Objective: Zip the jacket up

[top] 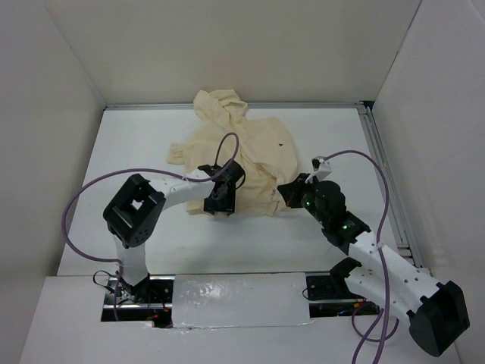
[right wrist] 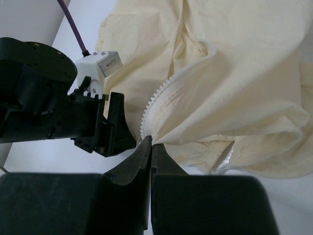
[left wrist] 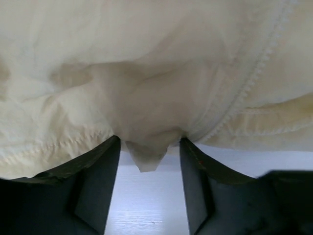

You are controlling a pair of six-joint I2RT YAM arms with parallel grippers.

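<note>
White table (top: 136,144): limp jacket (top: 250,152) is best taken at its zipper hem, pinched by the right gripper (right wrist: 149,141), straddled by the parted left gripper (left wrist: 149,142).

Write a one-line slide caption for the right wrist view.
Right gripper pinched shut on the hem of the cream jacket, at the lower end of its white zipper teeth.

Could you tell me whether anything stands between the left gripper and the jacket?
Nothing visible does. A hem fold of the jacket sits between the open fingers of the left gripper, while the right gripper is shut on the fabric by the zipper.
</note>
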